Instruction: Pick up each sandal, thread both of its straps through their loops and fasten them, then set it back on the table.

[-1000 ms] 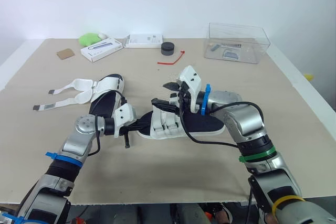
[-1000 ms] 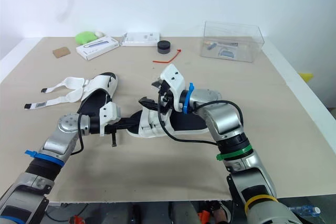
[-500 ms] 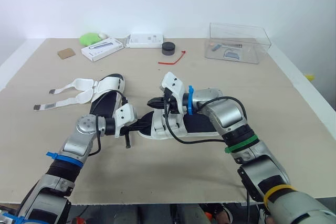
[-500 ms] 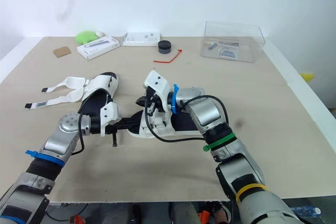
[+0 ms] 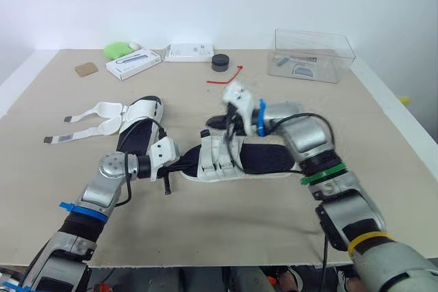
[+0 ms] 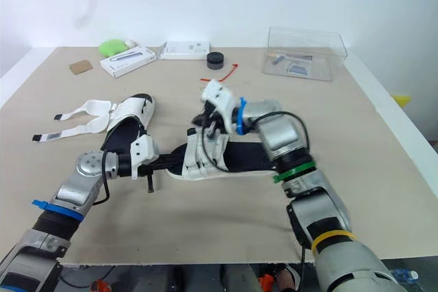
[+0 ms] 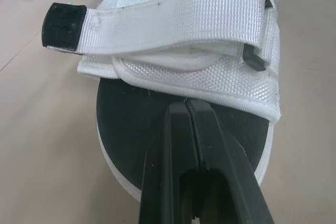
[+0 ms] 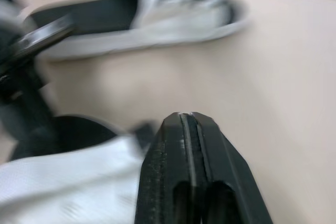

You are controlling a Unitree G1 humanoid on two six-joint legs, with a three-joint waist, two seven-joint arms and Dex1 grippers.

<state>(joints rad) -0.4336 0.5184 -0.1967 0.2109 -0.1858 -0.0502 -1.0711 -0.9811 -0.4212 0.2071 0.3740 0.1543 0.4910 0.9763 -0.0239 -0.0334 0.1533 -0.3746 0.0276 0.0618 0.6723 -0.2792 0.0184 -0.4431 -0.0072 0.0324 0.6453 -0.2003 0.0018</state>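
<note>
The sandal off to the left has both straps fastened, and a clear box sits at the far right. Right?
No: the left eye view shows the straps of that sandal unfastened, spread flat on the table. The clear box does sit at the far right.

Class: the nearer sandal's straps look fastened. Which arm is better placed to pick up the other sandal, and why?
Probably the left. The unfastened sandal lies on the robot's left, just beyond the left gripper. The right gripper is over the fastened sandal, farther off.
</note>
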